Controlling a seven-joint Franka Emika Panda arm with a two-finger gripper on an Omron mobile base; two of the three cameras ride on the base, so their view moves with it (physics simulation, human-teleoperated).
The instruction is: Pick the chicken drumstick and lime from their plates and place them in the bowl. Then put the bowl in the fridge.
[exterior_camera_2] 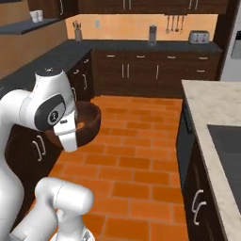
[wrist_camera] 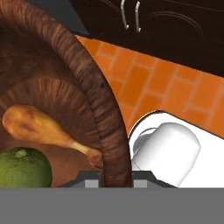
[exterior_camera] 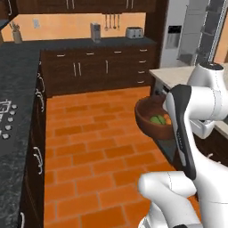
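The tool (wrist_camera: 114, 177) is clamped on the rim of the bowl (wrist_camera: 94, 94), its jaws narrow with the wooden wall rising between them in the hand view. Just inside that rim, on the bowl's floor, lies the drumstick (wrist_camera: 41, 127), its thin end pointing toward the tool. The lime (wrist_camera: 22, 168) sits just below the drumstick, nearer the lower edge of the hand view.

From the left base view the bowl (exterior_camera: 149, 116) hangs in the air above the orange tiled floor (exterior_camera: 93, 147), carried behind the arm's dark-banded wrist, with the lime (exterior_camera: 156, 119) and the drumstick (exterior_camera: 167, 118) showing as green and orange patches inside. In the right base view the bowl (exterior_camera_2: 89, 120) is partly hidden behind the arm.

Beyond the tool a pale bench (exterior_camera: 171, 75) runs beside the arm. Farther off stand the dark cabinets (exterior_camera: 98, 67) along the back wall, and the grey fridge (exterior_camera: 187, 31) with its dark dispenser panel.
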